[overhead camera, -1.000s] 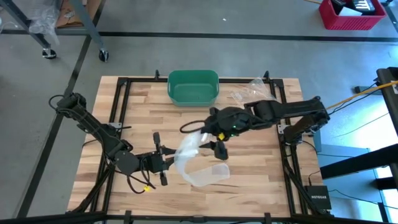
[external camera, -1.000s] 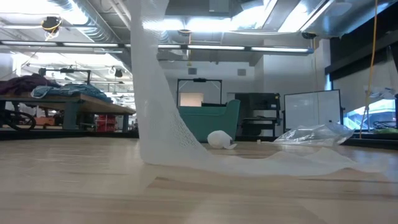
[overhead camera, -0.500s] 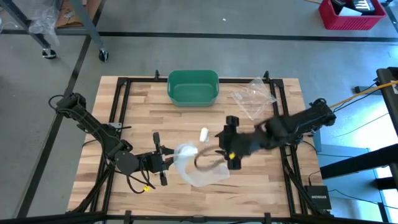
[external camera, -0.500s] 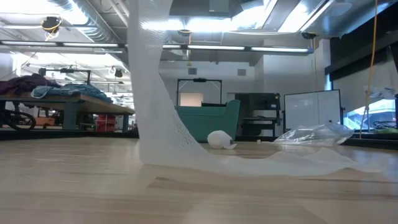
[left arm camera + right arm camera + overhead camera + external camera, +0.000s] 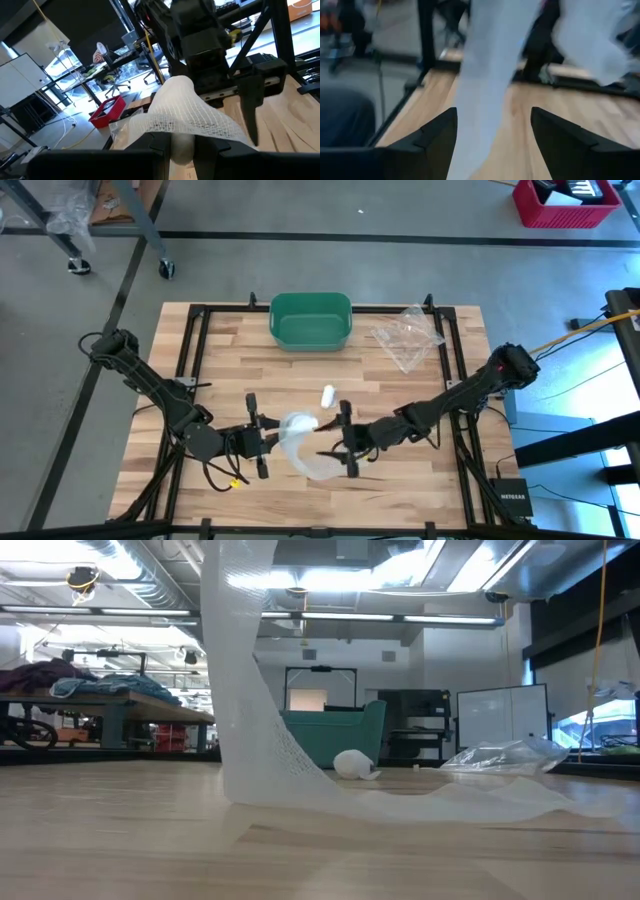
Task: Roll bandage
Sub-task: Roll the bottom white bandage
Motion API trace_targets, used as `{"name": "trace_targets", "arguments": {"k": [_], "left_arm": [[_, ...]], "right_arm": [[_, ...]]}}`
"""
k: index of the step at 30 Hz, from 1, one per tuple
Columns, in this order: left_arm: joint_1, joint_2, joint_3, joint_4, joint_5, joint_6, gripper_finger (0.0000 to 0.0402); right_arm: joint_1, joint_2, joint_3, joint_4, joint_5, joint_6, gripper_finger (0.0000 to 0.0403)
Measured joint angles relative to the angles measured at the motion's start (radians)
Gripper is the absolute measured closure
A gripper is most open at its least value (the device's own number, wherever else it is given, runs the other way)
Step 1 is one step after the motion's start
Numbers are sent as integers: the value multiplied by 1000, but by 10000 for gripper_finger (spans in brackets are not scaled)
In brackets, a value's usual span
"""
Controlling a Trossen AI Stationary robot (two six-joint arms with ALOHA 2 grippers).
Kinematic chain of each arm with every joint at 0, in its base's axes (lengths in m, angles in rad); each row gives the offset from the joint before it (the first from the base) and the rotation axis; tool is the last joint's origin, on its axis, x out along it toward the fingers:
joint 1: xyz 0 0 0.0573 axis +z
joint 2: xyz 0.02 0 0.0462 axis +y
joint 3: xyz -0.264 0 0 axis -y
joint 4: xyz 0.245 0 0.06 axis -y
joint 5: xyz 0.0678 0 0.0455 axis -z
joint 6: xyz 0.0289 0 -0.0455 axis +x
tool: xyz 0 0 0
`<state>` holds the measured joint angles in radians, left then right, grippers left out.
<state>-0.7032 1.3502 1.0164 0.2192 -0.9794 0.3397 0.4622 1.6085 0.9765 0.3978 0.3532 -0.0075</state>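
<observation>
Loose gauze, spread jaws closing in

Your left gripper (image 5: 272, 437) pinches the white mesh bandage (image 5: 300, 442), lower centre; your right gripper (image 5: 347, 445), fingers spread, may snag its slack tail and unwind it.

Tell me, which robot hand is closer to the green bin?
Right. The right gripper sits below the green bin, near the table's middle; the left gripper, holding the bandage, is slightly farther.

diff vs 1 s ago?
The right pincer swung from mid-table, near the green basket, down to the front by the loose bandage, jaws open, strip between them but ungripped. The small white roll it had covered now shows. The left pincer stayed shut on the bandage end.
</observation>
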Motion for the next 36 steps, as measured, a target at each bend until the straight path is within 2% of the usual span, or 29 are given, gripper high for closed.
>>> {"name": "trace_targets", "arguments": {"k": [2,6,12,16,19,23,30,32,36], "left_arm": [[4,0,0,0,0,0,357],[5,0,0,2,0,-6,357],[4,0,0,2,0,-18,357],[3,0,0,1,0,-19,357],[3,0,0,1,0,-19,357],[3,0,0,1,0,-16,357],[-2,0,0,0,0,-3,357],[-1,0,0,0,0,-3,357],[-2,0,0,-1,0,1,357]], "right_arm": [[0,26,-42,114,34,-1,149],[-15,109,-52,182,43,-2,149],[-58,198,22,230,-15,2,149],[-67,228,56,254,-124,-1,158],[-63,263,91,285,-125,-47,186],[-59,290,144,248,-120,-99,244],[6,246,152,216,-83,-235,386],[24,218,153,204,-75,-260,392],[59,155,152,193,-15,-286,380]]}}
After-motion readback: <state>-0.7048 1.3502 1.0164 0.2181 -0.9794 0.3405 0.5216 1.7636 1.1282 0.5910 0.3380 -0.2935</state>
